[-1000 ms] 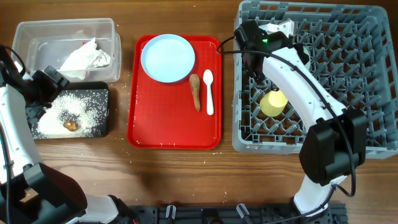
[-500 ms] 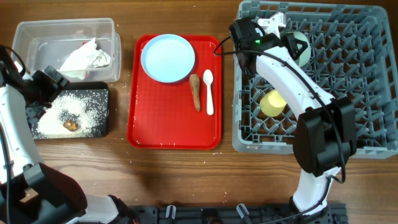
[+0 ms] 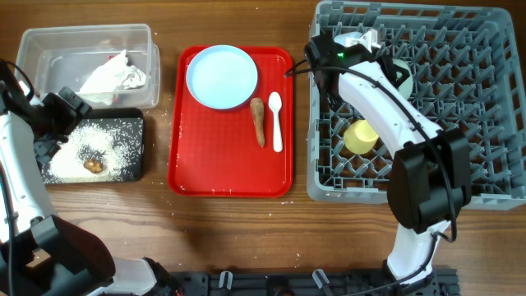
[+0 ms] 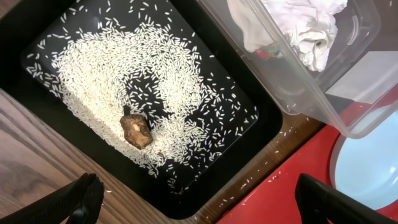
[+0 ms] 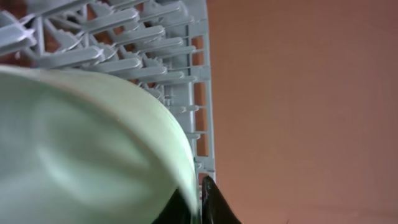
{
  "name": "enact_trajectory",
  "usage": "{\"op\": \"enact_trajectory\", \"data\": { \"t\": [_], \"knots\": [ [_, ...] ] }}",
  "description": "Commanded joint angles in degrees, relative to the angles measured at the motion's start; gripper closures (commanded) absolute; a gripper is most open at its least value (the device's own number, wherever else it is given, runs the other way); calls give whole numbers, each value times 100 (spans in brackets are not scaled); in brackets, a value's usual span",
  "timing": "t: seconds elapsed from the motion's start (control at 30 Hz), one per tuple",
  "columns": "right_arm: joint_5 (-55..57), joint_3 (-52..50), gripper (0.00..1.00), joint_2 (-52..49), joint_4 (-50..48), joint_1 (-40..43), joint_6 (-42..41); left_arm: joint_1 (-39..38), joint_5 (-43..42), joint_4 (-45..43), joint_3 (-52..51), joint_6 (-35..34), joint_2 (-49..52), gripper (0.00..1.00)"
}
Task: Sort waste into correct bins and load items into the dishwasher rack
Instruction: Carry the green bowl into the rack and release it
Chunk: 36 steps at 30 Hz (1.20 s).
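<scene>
My right gripper (image 3: 385, 59) is shut on the rim of the mint green bowl (image 3: 401, 76) and holds it over the far left part of the grey dishwasher rack (image 3: 493, 185). In the right wrist view the bowl (image 5: 87, 143) fills the left, pinched at my gripper (image 5: 200, 190). The yellow cup (image 3: 361, 136) lies in the rack. The pale blue plate (image 3: 221, 76) and brown root stick (image 3: 258, 120) lie on the red tray. My left gripper (image 4: 202, 205) is open over the black tray's (image 4: 37, 25) corner, which holds rice (image 4: 112, 68) and a brown lump (image 4: 136, 130).
The clear tub (image 3: 49, 45) at the far left holds crumpled wrapper and paper (image 3: 115, 76). A white spoon (image 3: 275, 120) lies on the red tray (image 3: 230, 177) beside the stick. Rice grains are scattered on the wood between the black tray and the red tray.
My right gripper has turned and shifted with the mint green bowl over the rack's far left part; the bowl sits a little nearer and lower now. The left arm has not moved.
</scene>
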<state>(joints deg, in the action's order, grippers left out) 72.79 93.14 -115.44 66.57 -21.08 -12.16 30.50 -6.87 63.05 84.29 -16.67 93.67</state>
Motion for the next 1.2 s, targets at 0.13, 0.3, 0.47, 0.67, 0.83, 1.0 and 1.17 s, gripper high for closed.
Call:
{"op": "enact_trajectory", "data": {
  "t": [0.13,0.3,0.47,0.67,0.83,1.0,1.17],
  "knots": [
    [323,11,96,-50,-1867,734,197,37,13,2,74,-31,-87,0],
    [-994,11,96,-50,-3685,1368,1368,37,13,2,74,-31,-87,0],
    [-1294,9,96,-85,-4623,1600,2258,37,13,2,74,-31,-87,0],
    [-890,11,96,-785,-5278,1676,3110,37,13,2,74,-31,-87,0],
    [-79,11,96,-1078,-6019,1727,3491,37,11,2,74,-31,-87,0],
    [70,11,96,-1078,-6854,1762,4581,37,13,2,74,-31,-87,0],
    [70,11,96,-1078,-6822,1711,4747,37,13,2,74,-31,-87,0]
  ]
}}
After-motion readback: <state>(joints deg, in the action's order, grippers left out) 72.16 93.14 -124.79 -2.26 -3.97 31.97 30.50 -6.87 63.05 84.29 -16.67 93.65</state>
